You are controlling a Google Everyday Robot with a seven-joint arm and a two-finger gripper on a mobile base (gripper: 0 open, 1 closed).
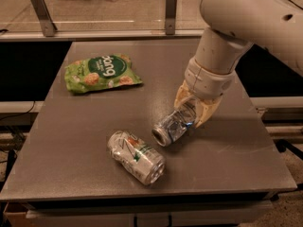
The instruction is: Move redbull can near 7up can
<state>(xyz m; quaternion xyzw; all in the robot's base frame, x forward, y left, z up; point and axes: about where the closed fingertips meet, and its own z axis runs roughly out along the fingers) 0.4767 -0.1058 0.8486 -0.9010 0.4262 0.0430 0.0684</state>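
Note:
The redbull can (pixel 171 127) is slim, silver with dark blue patches, tilted with its shiny round end toward the front left. My gripper (pixel 191 111) is opening around its upper end, low over the table, right of centre. The 7up can (pixel 136 157) is wider, silver-white with green and red-orange marks, dented, lying on its side at the front middle. The redbull can's lower end is a short gap up and right of the 7up can.
A green snack bag (pixel 101 73) lies at the back left of the grey table (pixel 71 145). The table's front edge runs just below the 7up can. A rail with metal posts (pixel 170 6) stands behind the table.

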